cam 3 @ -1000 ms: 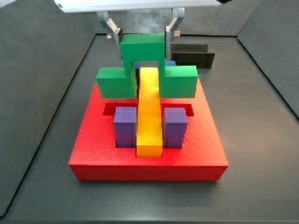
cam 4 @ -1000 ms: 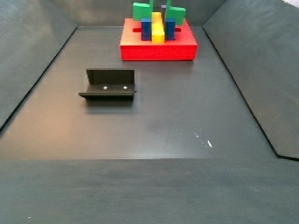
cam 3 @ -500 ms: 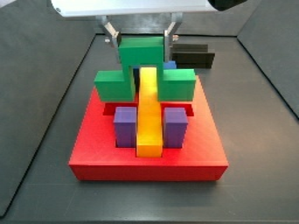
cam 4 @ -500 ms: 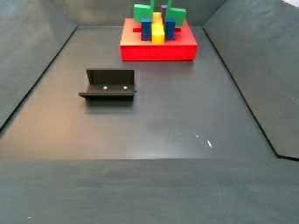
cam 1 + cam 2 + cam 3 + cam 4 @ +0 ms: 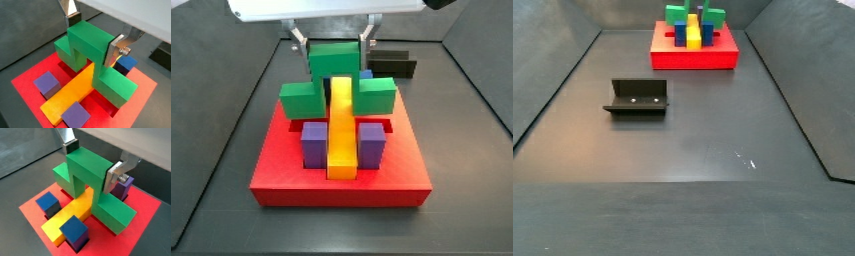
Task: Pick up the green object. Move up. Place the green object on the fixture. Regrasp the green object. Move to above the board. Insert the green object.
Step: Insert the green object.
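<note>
The green object (image 5: 334, 60) is an arch-shaped piece that is held upright just above the red board (image 5: 331, 185), straddling the middle of a yellow bar (image 5: 342, 130). Its wide feet hang above the board on both sides of the bar. The gripper (image 5: 334, 43) is above the board, with one finger on each side of the arch's narrow top. In both wrist views the pads (image 5: 113, 52) (image 5: 112, 182) lie against the green object (image 5: 90, 42) (image 5: 87, 173). The gripper (image 5: 94, 36) (image 5: 93, 164) is shut on it.
Two purple blocks (image 5: 313, 140) (image 5: 373, 140) flank the yellow bar, and blue blocks (image 5: 48, 203) stand on the board too. The fixture (image 5: 637, 97) stands on the dark floor away from the board (image 5: 694, 60). Sloped dark walls ring the floor.
</note>
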